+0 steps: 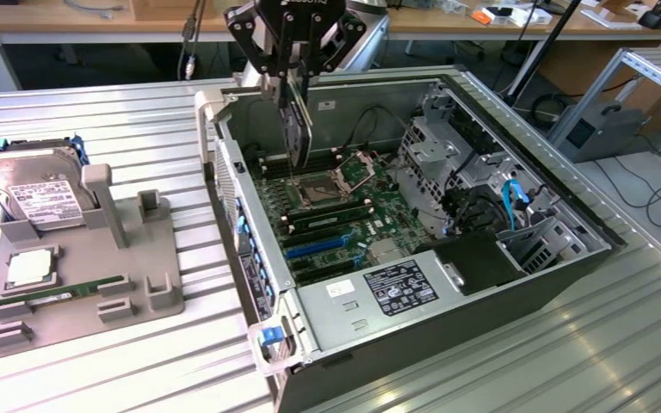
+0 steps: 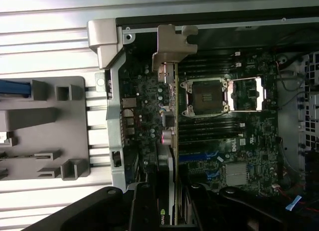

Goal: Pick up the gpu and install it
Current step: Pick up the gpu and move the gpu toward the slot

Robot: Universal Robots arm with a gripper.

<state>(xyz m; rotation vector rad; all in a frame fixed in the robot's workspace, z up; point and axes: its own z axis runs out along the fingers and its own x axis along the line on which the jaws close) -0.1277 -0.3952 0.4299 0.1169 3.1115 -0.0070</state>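
Observation:
My gripper (image 1: 293, 82) hangs over the rear part of the open computer case (image 1: 225, 163) and is shut on the gpu (image 1: 297, 129). The card is thin and dark with a silvery edge. It hangs on edge above the motherboard (image 1: 360, 211), near the CPU socket (image 1: 328, 185). In the wrist view the gpu (image 2: 172, 121) runs edge-on from between my black fingers (image 2: 144, 211), and its silver bracket (image 2: 172, 42) lies close to the case's rear wall. The blue expansion slot (image 1: 319, 248) lies nearer the case's front, apart from the card.
A grey holder (image 1: 89, 301) at the exterior view's left carries a hard drive (image 1: 38, 194), a square chip (image 1: 32, 267) and a green RAM stick (image 1: 55, 297). Drive cages and blue cables (image 1: 515, 198) crowd the case's right side. Everything rests on a ribbed metal table (image 1: 537, 344).

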